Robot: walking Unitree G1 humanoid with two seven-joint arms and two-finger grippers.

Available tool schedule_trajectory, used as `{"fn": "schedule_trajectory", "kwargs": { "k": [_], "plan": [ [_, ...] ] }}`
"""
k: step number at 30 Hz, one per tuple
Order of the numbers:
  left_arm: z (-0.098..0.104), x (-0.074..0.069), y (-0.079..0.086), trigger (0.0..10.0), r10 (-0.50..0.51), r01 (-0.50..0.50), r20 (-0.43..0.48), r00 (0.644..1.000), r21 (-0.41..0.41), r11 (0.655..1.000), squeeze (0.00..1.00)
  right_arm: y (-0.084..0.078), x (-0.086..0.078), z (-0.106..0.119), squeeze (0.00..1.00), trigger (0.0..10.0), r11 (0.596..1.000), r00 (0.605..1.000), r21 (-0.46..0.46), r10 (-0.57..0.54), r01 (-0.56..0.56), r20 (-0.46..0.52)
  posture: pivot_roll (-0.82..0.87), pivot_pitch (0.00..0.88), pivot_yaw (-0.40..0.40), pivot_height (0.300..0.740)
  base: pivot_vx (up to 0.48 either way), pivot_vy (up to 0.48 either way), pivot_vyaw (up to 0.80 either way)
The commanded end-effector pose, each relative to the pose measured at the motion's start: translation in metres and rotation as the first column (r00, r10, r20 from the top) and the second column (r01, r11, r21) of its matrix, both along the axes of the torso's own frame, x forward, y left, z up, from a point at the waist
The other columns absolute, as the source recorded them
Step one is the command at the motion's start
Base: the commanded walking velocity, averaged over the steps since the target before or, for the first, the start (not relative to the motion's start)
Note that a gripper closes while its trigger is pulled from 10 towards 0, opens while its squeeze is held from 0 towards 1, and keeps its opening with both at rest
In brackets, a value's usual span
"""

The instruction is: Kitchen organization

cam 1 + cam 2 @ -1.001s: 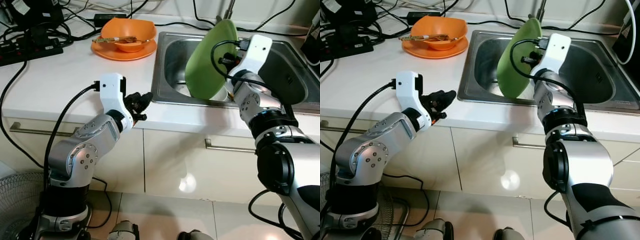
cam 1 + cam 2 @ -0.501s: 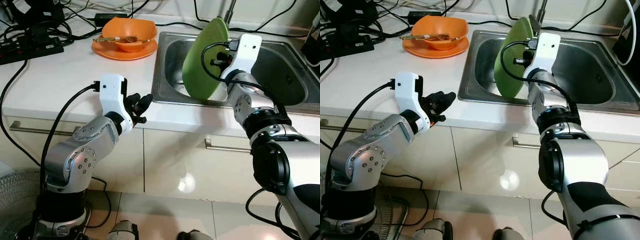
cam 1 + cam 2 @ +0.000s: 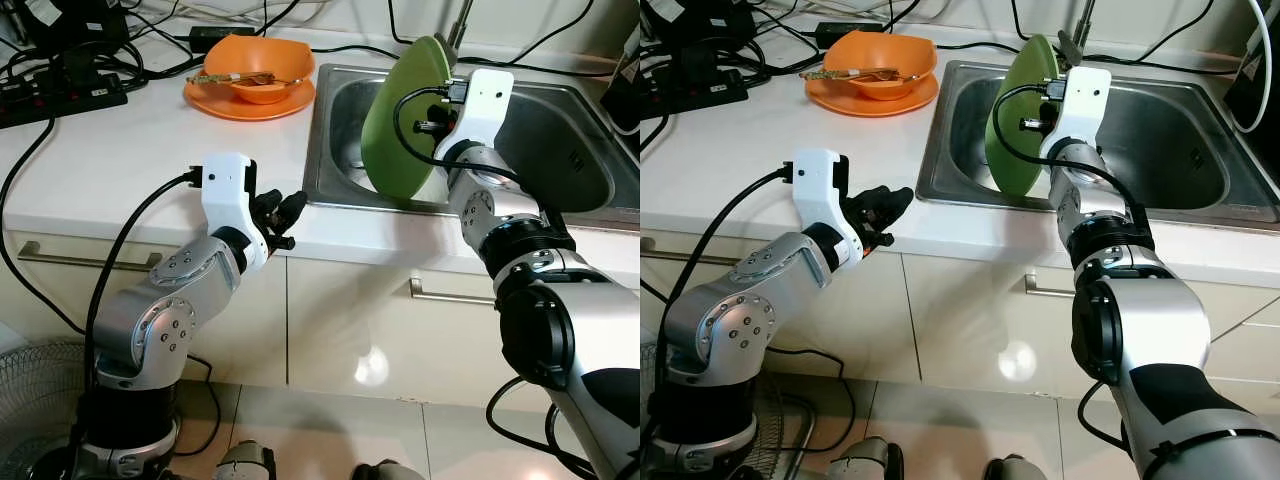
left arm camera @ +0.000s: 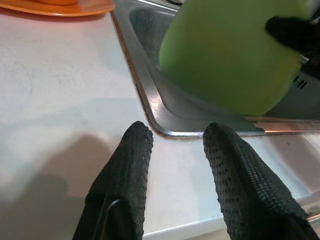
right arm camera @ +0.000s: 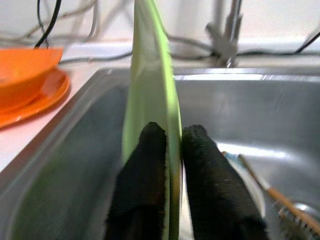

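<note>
A green plate stands on edge over the steel sink, tilted, with my right gripper shut on its rim. Both black fingers pinch the plate's edge in the right wrist view. My left gripper hovers open over the white counter at its front edge, just left of the sink's front corner, holding nothing. An orange bowl with chopsticks across it sits on an orange plate at the back of the counter.
Black cables and a power strip lie at the counter's back left. A tap rises behind the sink. A white dish and a wooden-handled utensil lie in the sink. Cabinet fronts with handles are below.
My right gripper has carried the green plate leftward, toward the sink's left side, turning it more upright. The left gripper has shifted only slightly.
</note>
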State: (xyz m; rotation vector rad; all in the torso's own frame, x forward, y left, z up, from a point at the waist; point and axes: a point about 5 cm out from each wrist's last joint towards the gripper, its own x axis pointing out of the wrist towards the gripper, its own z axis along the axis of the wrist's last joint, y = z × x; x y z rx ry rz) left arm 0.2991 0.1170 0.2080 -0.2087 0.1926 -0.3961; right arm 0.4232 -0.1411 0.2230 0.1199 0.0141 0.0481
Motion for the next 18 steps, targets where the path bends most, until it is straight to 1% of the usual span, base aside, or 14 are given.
{"fn": "schedule_trajectory", "kwargs": {
  "k": [1, 2, 3, 14, 18],
  "plan": [
    [0.0003, -0.003, -0.0012, 10.0, -0.001, 0.001, 0.0, 1.0, 0.011, 1.0, 0.0, 0.0011, -0.0004, -0.0044, 1.0, 10.0, 1.0, 1.0, -0.005, 0.005, -0.005, -0.028, 0.18, 0.082, -0.062, 0.718, 0.0, 0.0, 0.0],
    [0.0003, -0.0032, -0.0013, 10.0, -0.001, 0.001, 0.0, 1.0, 0.011, 1.0, 0.0, 0.0014, -0.0004, -0.0047, 0.79, 10.0, 1.0, 1.0, -0.006, 0.005, -0.005, -0.029, 0.18, 0.083, -0.062, 0.718, 0.0, 0.0, 0.0],
    [0.0001, -0.0033, -0.0011, 10.0, 0.0, 0.0, -0.002, 1.0, 0.011, 1.0, 0.0, 0.0021, -0.0006, -0.0056, 0.0, 10.0, 1.0, 0.999, -0.007, 0.006, -0.006, -0.032, 0.18, 0.083, -0.062, 0.718, 0.0, 0.0, 0.0],
    [-0.0006, -0.0034, -0.0002, 10.0, 0.003, -0.003, -0.003, 1.0, 0.011, 1.0, 0.0, 0.0021, -0.0009, -0.0074, 0.0, 10.0, 1.0, 0.999, -0.001, 0.004, -0.004, -0.038, 0.18, 0.085, -0.059, 0.718, 0.0, 0.0, 0.0],
    [0.0003, -0.0025, -0.0003, 10.0, 0.007, -0.007, 0.003, 1.0, 0.014, 1.0, 0.0, 0.0034, -0.0004, -0.0036, 0.0, 10.0, 1.0, 1.0, 0.015, 0.009, -0.009, -0.018, 0.17, 0.086, -0.058, 0.718, 0.0, 0.0, 0.0]
  ]
}}
